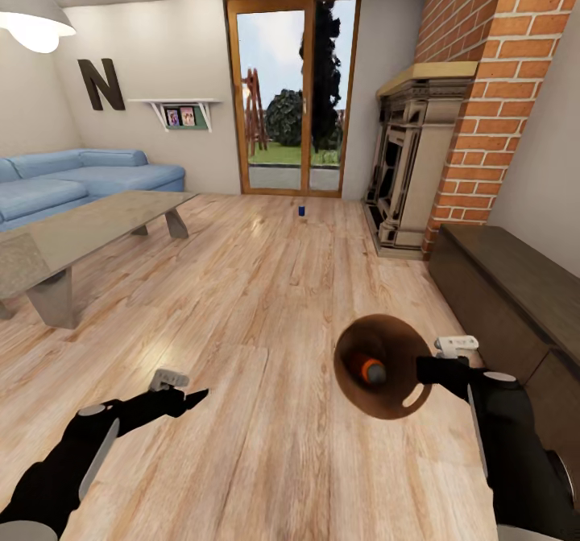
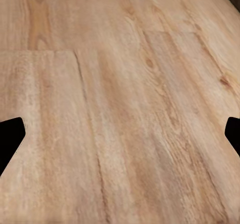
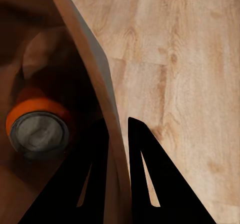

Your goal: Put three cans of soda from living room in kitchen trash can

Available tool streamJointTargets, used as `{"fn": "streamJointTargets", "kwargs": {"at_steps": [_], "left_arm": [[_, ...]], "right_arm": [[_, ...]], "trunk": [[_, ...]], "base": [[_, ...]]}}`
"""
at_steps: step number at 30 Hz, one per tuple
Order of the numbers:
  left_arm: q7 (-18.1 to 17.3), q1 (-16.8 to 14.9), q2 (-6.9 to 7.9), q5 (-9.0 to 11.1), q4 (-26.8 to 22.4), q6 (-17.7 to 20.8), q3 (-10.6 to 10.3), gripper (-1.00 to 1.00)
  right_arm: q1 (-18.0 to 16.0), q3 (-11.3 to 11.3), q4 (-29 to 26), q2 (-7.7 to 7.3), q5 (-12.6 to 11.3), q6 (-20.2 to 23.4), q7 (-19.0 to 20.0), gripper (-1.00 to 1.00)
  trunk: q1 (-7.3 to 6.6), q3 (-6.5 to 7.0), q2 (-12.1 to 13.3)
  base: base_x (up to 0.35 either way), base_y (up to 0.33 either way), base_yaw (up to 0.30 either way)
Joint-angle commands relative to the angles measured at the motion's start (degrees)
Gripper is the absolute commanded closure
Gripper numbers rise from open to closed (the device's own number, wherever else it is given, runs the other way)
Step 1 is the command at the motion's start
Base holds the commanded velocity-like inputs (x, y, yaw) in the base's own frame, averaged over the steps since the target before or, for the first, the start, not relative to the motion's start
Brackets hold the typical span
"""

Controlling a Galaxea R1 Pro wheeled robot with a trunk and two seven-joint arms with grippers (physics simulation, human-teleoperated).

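My right gripper is shut on the rim of the tash can, holding it tilted above the wood floor so its brown inside faces the head camera. An orange can of soda lies inside it. In the right wrist view the two fingers pinch the bin's wall, and the orange can shows its grey top. A dark blue can of soda stands far off on the floor in front of the glass doors. My left gripper hangs open over bare floor.
This is the living room. A low grey-brown table and a blue sofa stand at the left. The fireplace, red brick wall and a dark low cabinet line the right. Wood-framed glass doors are straight ahead.
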Motion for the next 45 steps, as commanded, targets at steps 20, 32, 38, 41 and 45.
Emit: {"fn": "streamJointTargets", "kwargs": {"at_steps": [20,32,38,41,45], "left_arm": [[8.1,0.1,-1.71,0.6,3.8,-4.1,2.7,-1.0],[8.3,0.1,-1.71,0.6,3.6,-3.9,2.8,-1.0],[8.3,0.1,-1.71,0.6,3.5,-3.9,2.8,-1.0],[8.4,0.1,-1.73,0.6,3.6,-3.9,2.8,-1.0],[9.2,0.0,-1.72,0.7,3.6,-3.9,2.8,-1.0]], "right_arm": [[0.6,0.7,0.0,4.09,-0.4,-1.5,-0.1,1.0],[0.7,0.7,0.2,4.44,-0.4,-1.6,-0.1,1.0],[0.7,0.7,0.5,4.45,-0.4,-1.6,-0.1,1.0],[0.7,0.7,0.6,4.45,-0.4,-1.6,-0.1,1.0],[0.7,0.7,0.7,4.43,-0.4,-1.6,-0.1,1.0]], "trunk": [[0.0,0.01,0.0],[0.0,0.01,0.0],[0.0,0.01,0.0],[0.0,0.01,0.0],[0.0,0.01,0.0]], "base": [[0.0,0.04,0.0],[0.0,0.269,0.023],[0.0,0.285,0.098],[0.0,0.271,0.11],[0.0,0.258,0.12]]}}
